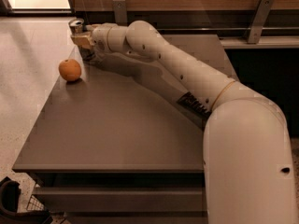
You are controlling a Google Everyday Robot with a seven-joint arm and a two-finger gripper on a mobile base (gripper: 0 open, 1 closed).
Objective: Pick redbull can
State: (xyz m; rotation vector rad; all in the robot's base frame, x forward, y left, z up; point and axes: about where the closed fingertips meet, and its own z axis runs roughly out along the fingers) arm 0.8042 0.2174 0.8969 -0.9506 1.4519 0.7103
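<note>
The redbull can (76, 24) stands at the back left corner of the grey table (117, 125). Only its shiny top rim and a little of its dark body show above my gripper. My gripper (82, 41), with tan fingers, sits around the can's middle and looks shut on it. The can appears to rest on the table still. My white arm reaches across the table from the lower right to the can.
An orange fruit (70, 70) lies on the table just in front and left of the can, close to the left edge. A wooden wall with metal brackets (256, 18) runs behind the table. Light floor lies to the left.
</note>
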